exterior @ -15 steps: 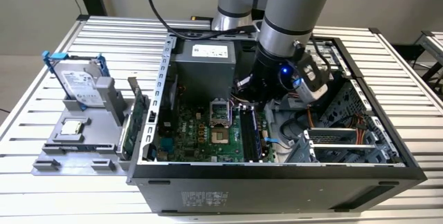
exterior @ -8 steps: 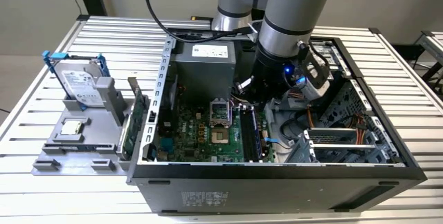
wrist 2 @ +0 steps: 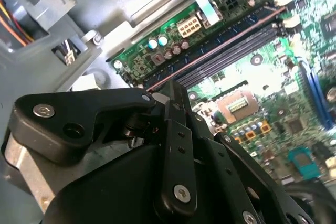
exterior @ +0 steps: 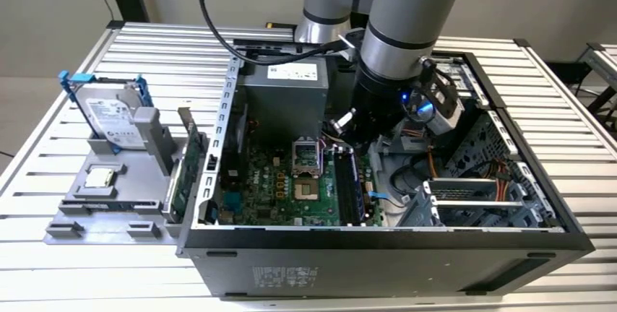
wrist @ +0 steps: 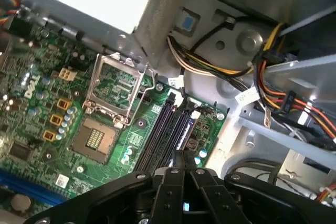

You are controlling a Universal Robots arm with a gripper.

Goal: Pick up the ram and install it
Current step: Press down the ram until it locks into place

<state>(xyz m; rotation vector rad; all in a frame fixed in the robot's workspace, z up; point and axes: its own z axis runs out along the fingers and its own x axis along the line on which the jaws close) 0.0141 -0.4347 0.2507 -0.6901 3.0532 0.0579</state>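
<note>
While pressed together, the claw (wrist: pixel 184 167) hovers just above the ram (wrist: pixel 185 132) slots.

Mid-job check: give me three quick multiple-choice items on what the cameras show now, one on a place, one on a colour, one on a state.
1. Where is the gripper?
A. Over the grey fixture
B. Inside the computer case, over the memory slots
C. Above the bare table

2. What colour is the motherboard?
A. Green
B. Red
C. White

3. In what state is the case?
A. Lying closed
B. Upside down
C. Open on its upper side

Answers:
1 B: in the first wrist view the fingertips sit just above the slots.
2 A: the board is green in all views.
3 C: the exterior view looks straight onto the board inside.
</note>
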